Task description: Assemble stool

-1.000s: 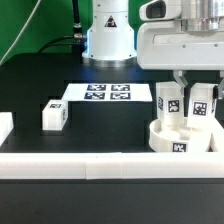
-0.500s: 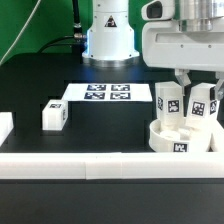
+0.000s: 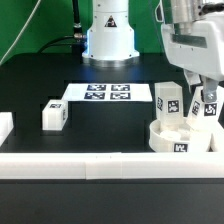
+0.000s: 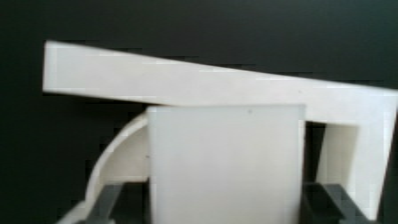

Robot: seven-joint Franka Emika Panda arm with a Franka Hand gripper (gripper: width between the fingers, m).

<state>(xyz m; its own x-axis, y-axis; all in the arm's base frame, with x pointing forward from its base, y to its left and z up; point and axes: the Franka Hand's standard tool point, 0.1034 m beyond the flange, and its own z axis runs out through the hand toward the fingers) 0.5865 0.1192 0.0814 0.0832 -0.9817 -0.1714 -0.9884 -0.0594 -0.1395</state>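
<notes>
Stool part-built at the table's front right edge, directly under the gripper.
Gripper clenched on one tagged leg, tilted over the round white seat. Second leg stands upright just beside it. Third leg sits well apart, toward the left edge.

The arm runs out of the exterior view at the top. The end effector covers the upper part of the leg it grips. A white block is cut by the exterior view's left edge. The marks on the marker board are too small to read. The wrist view is fuzzy. There the leg hides most of the seat, and the dark fingers run out of the picture.
</notes>
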